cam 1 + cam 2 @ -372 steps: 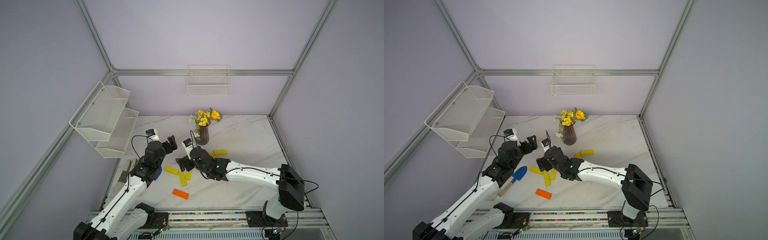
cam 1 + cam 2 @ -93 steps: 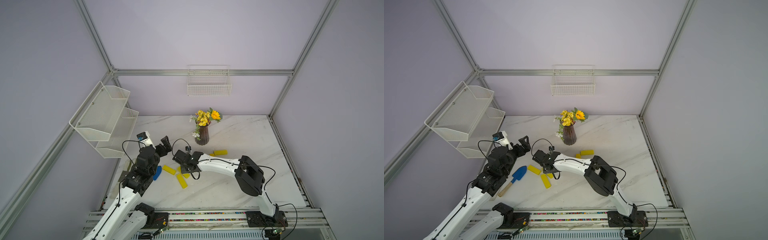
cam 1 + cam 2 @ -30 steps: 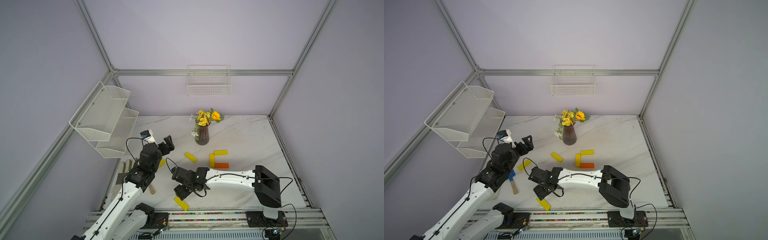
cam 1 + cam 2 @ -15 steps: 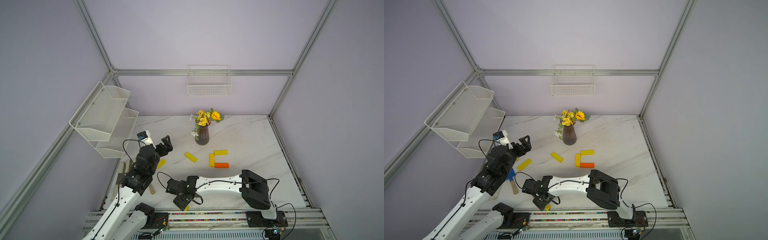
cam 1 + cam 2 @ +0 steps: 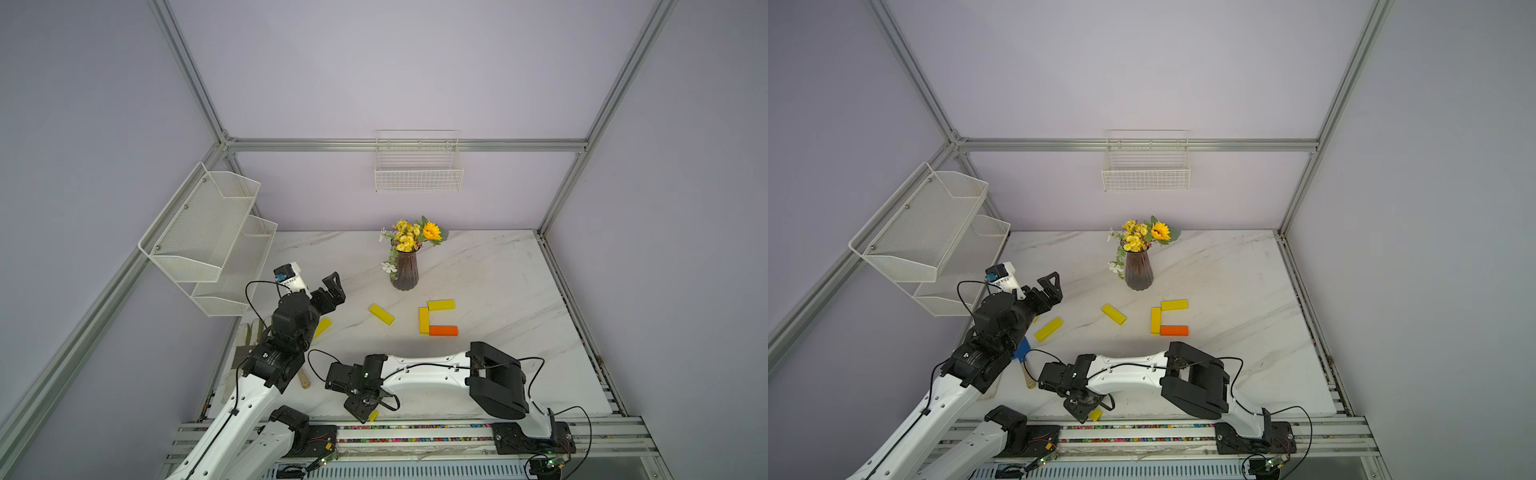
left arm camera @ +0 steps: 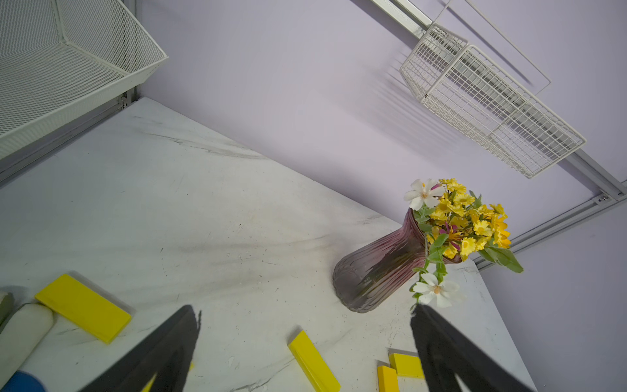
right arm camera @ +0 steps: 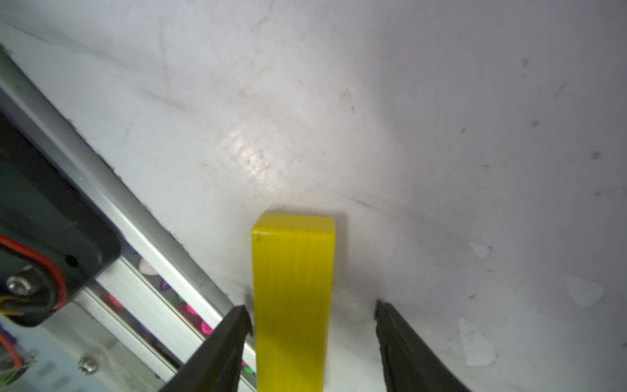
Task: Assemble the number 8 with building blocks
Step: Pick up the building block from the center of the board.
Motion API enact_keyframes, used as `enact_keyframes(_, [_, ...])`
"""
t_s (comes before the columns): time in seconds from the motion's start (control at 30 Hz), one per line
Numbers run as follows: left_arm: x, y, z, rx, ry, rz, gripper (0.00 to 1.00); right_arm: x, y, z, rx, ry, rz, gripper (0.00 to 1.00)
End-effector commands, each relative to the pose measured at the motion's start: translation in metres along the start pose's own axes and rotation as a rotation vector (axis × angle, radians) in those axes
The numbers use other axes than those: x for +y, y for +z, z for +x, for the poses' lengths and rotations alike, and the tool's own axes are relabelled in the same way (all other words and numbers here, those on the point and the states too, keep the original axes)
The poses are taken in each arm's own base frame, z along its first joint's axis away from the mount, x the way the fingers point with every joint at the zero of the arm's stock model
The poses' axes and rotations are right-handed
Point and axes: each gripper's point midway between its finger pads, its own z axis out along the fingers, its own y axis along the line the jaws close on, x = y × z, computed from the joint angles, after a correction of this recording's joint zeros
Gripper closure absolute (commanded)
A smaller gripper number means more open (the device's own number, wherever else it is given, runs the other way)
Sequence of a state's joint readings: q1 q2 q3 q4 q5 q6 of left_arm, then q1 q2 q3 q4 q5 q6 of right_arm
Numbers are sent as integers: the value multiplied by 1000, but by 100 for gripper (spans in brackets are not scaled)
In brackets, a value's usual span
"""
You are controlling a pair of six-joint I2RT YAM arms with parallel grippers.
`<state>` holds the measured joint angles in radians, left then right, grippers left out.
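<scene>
Three building blocks lie joined right of the vase: a yellow bar (image 5: 441, 304), a yellow upright bar (image 5: 423, 320) and an orange bar (image 5: 443, 331), a partial number 8. Loose yellow blocks lie at the middle (image 5: 1113, 313) and left (image 5: 1048, 328). Another yellow block (image 7: 293, 288) lies at the table's front edge, between the fingers of my right gripper (image 7: 310, 308). That gripper is open: one finger is at the block's side, the other stands clear of it. My left gripper (image 6: 303, 309) hangs open and empty above the left of the table.
A purple vase of flowers (image 5: 404, 270) stands behind the blocks. A blue trowel (image 5: 1021, 348) with a wooden handle lies under my left arm. A metal rail (image 7: 142, 217) runs along the front edge, close to the right gripper. White mesh shelves (image 5: 208, 232) hang at the left.
My right gripper has moved to the front edge and come down over the yellow block there, its jaws narrowing. The left arm has shifted only slightly.
</scene>
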<state>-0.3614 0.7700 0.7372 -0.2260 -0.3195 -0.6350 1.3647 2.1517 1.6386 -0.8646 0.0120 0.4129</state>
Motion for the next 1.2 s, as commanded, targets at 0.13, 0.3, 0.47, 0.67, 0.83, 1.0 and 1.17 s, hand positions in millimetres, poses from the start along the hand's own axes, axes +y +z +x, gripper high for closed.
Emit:
enact_keyframes(0.13, [-5,-4,-9,-31,-4,22,0,-8,10,4,24,17,61,43])
enact_keyframes(0.3, [-3,-4,-8,-33,-5,16,0,-16,14,5,29,39,73,44])
enact_keyframes(0.47, [-5,-6,-12,-38,-9,18,0,-21,14,6,19,58,47,45])
enact_keyframes(0.67, [-4,-5,-11,-36,-9,13,0,-28,17,9,26,78,37,49])
enact_keyframes(0.83, [-5,-4,-11,-34,-6,15,0,-35,21,12,43,104,51,65])
enact_keyframes(1.0, [-5,-4,-11,-34,-8,17,0,-46,16,9,29,143,83,83])
enact_keyframes(1.17, [-5,-3,-10,-33,-7,16,0,-62,-1,0,-18,230,125,91])
